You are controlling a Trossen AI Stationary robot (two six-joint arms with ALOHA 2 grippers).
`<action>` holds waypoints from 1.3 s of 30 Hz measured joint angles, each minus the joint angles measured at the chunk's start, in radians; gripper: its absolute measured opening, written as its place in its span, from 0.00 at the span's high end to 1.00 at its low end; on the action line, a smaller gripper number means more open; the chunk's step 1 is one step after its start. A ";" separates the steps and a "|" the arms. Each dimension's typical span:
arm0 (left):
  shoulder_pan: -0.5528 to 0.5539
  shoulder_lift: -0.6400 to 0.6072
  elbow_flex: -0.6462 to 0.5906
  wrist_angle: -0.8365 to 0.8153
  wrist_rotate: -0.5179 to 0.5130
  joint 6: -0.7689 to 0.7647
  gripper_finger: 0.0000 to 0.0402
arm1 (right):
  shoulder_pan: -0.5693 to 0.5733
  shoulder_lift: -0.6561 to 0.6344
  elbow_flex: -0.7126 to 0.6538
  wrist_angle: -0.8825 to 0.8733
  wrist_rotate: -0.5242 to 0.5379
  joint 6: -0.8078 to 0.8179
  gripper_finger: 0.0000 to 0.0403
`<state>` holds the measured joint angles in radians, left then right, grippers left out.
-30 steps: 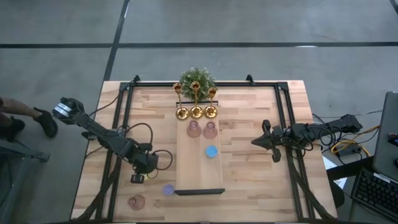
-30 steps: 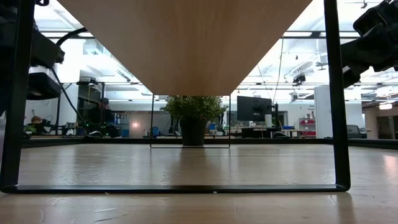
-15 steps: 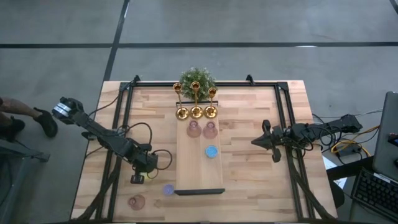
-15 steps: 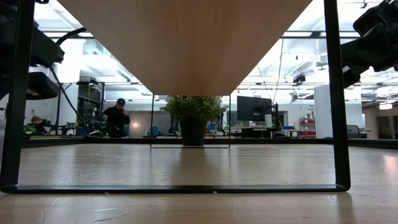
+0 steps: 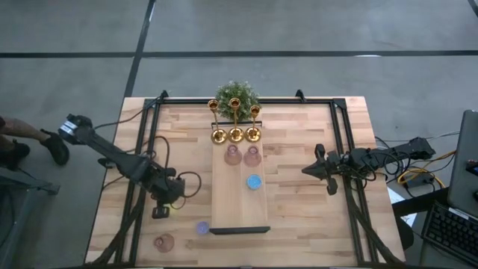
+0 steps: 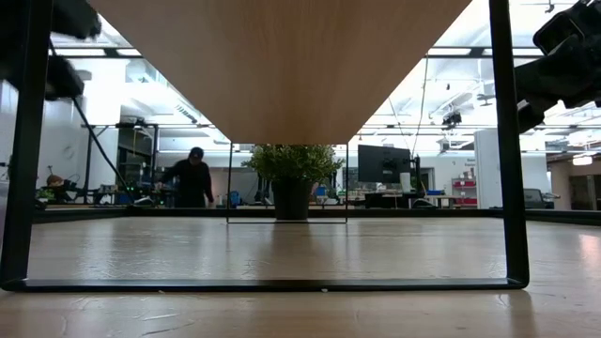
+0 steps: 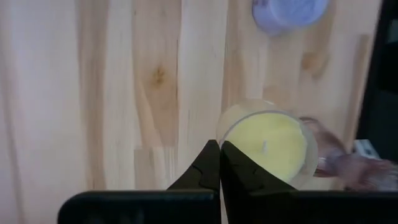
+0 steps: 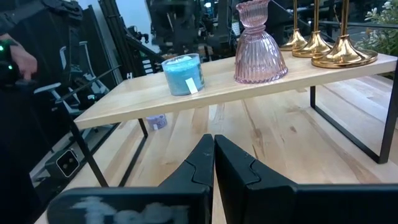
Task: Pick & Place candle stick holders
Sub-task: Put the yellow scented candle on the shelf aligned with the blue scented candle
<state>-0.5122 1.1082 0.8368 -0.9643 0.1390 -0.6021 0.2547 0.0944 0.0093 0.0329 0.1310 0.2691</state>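
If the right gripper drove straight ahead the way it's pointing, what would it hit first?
Probably the raised wooden shelf: the shut right gripper points at its underside or near edge, roughly between the blue candle holder and the pink glass holder. Depth is unclear.

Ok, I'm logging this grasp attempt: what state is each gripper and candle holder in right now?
left gripper: shut, empty
right gripper: shut, empty, right of the shelf
yellow holder: upright on the table beside the left fingers, not gripped
purple holder: on the table
blue holder: upright on the shelf
gold holders: three upright on the shelf
pink glass holders: two on the shelf, one on the table
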 joint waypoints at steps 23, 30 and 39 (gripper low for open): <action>0.306 0.249 0.597 -0.235 -0.034 0.024 1.00 | 0.000 0.000 0.000 0.000 0.002 0.058 0.98; 0.375 0.458 0.838 -0.251 -0.079 0.148 1.00 | 0.000 0.000 0.000 0.000 0.001 0.053 0.98; 0.414 0.646 0.998 -0.276 -0.134 0.232 1.00 | 0.000 0.000 0.000 0.000 0.000 0.053 0.98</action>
<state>-0.0982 1.7541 1.8353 -1.2398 0.0049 -0.3704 0.2546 0.0942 0.0093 0.0328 0.1310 0.3218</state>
